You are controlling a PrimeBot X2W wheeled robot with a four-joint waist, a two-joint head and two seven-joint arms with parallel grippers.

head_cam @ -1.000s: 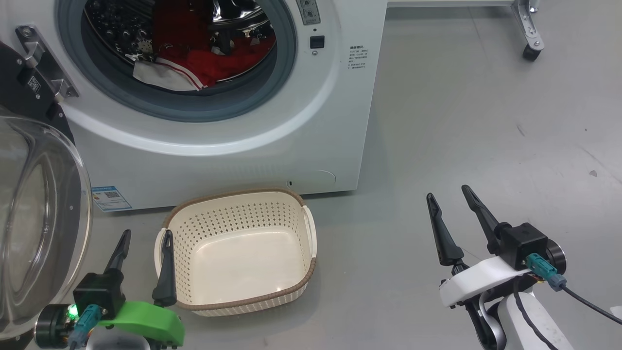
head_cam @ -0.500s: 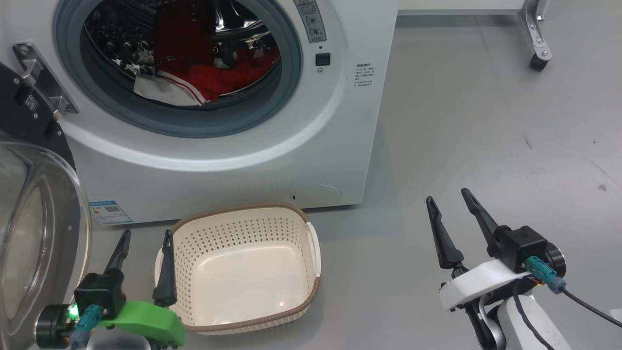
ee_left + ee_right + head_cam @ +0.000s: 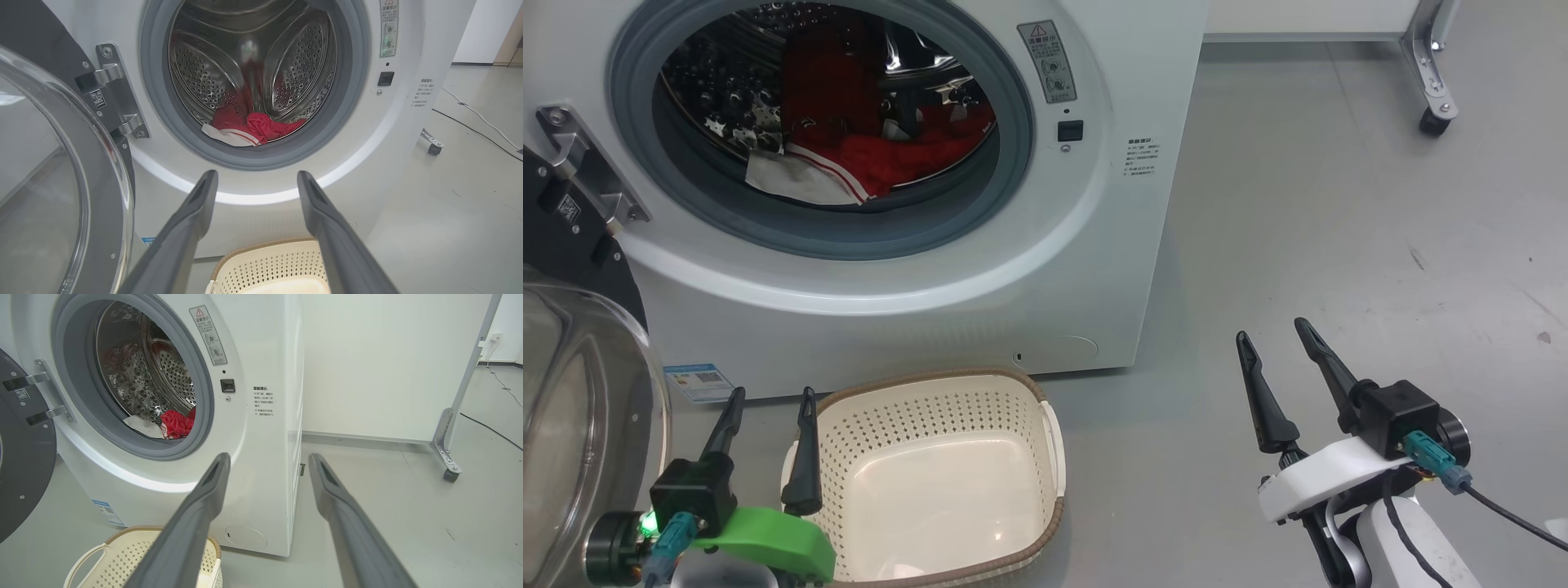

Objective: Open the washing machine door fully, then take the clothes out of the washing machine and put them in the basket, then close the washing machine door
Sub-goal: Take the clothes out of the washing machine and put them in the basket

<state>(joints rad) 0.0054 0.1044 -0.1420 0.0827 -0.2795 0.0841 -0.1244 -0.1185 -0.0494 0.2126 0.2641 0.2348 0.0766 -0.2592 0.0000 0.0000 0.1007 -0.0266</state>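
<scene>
Grey floor (image 3: 1339,204) lies under the left gripper (image 3: 772,394) and right gripper (image 3: 1270,329), fingers apart. Ahead wait the clothes (image 3: 890,159); reach deep, pinch firmly.

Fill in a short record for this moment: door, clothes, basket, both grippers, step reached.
door: open, swung out on the machine's left
clothes: red and white, lying in the drum
basket: empty, on the floor in front of the machine
left gripper: open, holding nothing, by the basket's left side
right gripper: open, holding nothing, above bare floor right of the machine
step: door open; clothes not yet taken out
</scene>
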